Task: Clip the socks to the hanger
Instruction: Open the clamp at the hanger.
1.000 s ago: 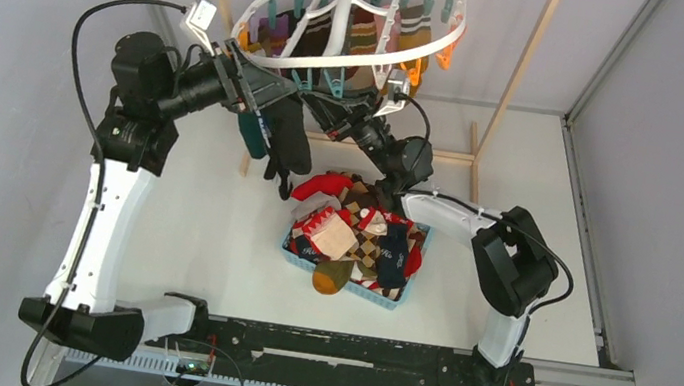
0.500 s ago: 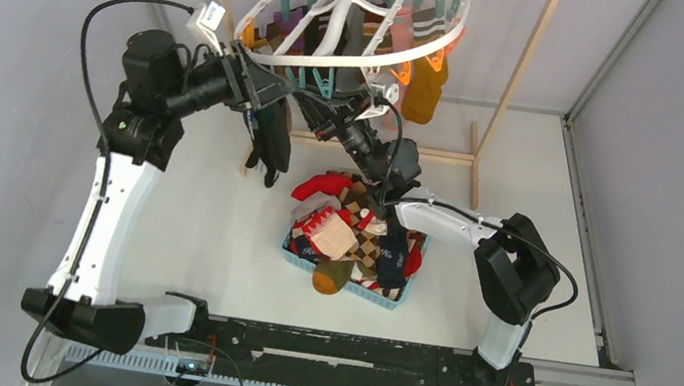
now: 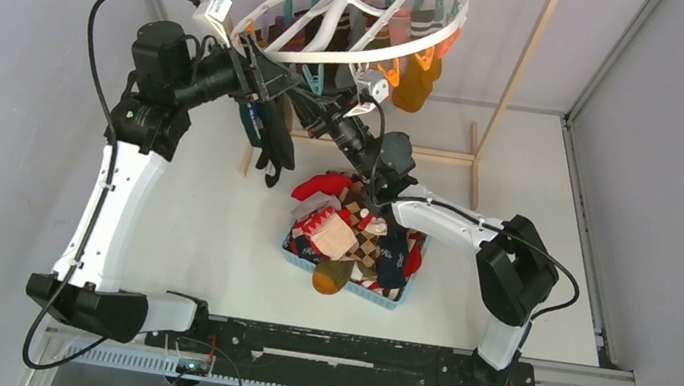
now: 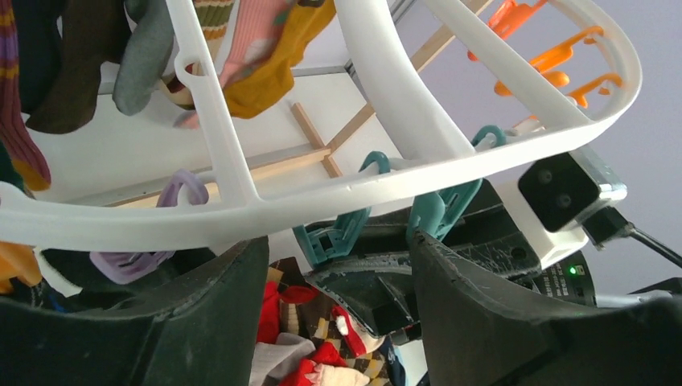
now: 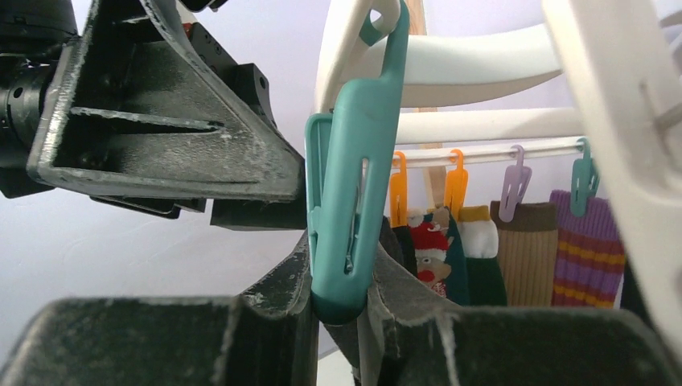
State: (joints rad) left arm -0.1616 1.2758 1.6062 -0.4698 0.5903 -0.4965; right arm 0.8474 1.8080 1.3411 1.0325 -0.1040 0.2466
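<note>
Up at top centre, crowded under the near rim of the tilted white hanger [image 4: 338,189], socks [image 5: 527,249] clipped behind, my right gripper [image 5: 342,277] pinches a teal clip [image 5: 354,161] while my left gripper [image 4: 336,241] stands spread, empty.

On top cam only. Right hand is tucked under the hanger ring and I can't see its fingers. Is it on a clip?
Observer: Yes. In the right wrist view, the right hand pinches the lower end of a teal clip hanging from the hanger.
Operator: Left hand holding a sock?
Observer: The left wrist view says no. The left hand has its fingers wide apart just below the hanger, and no sock shows between them.
Operator: What's hung behind that clip?
Observer: The right wrist view shows a row: a Santa-print sock, a brown ribbed sock and a purple striped sock.
</note>
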